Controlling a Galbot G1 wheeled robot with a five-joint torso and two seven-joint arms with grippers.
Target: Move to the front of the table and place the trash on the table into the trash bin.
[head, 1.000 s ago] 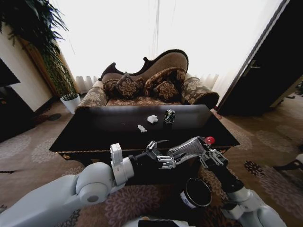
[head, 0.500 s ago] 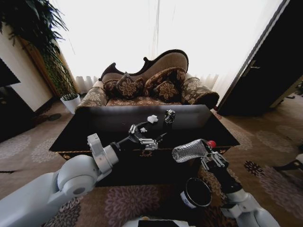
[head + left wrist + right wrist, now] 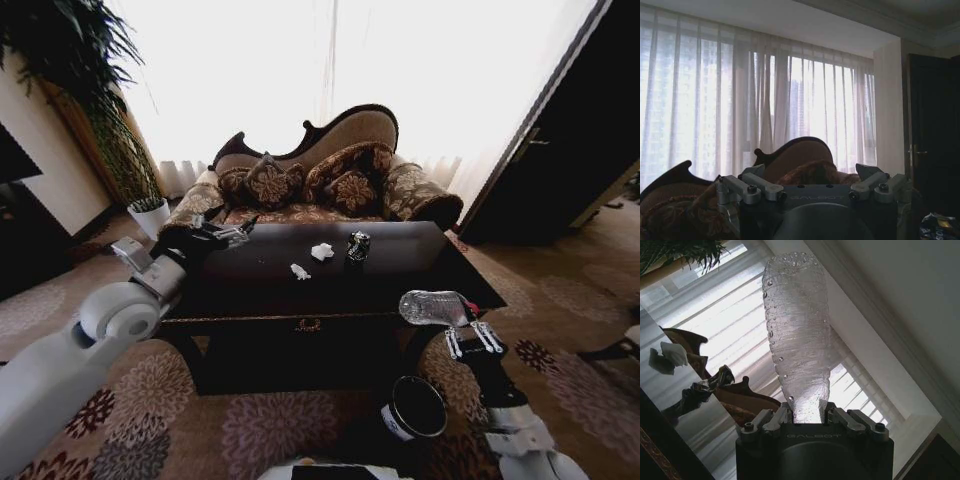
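Head view: right hand (image 3: 468,330) grips the bottle (image 3: 432,307) near its neck, beyond and to the right of the trash bin (image 3: 413,408); left hand (image 3: 222,234) state indeterminate.

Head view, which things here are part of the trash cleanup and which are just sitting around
Part of the job:
bottle, held by the right pincer
can
paper wads
table
trash bin

Just there:
sofa
cushions
potted plant
carpet
left pincer, off the table's far left corner

Ornate sofa (image 3: 318,172) before bright curtains (image 3: 300,70)
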